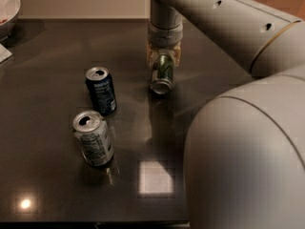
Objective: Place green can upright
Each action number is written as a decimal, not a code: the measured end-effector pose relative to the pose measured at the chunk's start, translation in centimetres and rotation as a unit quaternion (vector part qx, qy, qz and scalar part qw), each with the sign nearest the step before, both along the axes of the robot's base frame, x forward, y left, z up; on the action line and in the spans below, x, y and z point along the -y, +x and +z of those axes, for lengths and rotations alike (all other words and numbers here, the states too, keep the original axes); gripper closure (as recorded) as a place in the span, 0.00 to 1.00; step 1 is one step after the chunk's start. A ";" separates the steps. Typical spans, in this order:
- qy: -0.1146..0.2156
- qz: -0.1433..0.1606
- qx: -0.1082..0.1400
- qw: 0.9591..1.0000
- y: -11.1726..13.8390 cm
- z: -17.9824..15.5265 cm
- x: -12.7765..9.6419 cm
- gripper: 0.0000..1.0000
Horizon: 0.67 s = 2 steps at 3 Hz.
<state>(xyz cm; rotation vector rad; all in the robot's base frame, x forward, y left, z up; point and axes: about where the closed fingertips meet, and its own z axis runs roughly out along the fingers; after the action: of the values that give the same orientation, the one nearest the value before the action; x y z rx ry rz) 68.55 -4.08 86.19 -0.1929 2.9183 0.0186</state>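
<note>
The green can (163, 70) is tilted, its silver end pointing toward the camera and down, close to the dark table (57, 185). My gripper (164, 57) comes straight down from the arm at the top centre and is shut on the can's upper part, one finger on each side. I cannot tell whether the can's lower end touches the table.
A dark blue can (101, 90) stands upright left of the gripper. A silver-white can (93, 138) stands upright nearer the front left. A white bowl (7, 8) sits at the far left corner. My arm's large elbow (248, 161) fills the right side.
</note>
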 end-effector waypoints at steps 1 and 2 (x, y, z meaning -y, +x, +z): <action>0.011 0.067 0.071 0.995 -0.6 1.9 -0.1 1.00; 0.007 0.152 0.148 0.977 -1.3 4.0 -0.7 1.00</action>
<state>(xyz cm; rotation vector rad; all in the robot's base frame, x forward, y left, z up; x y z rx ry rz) 67.24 -3.39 90.21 -0.5840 2.5655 0.0532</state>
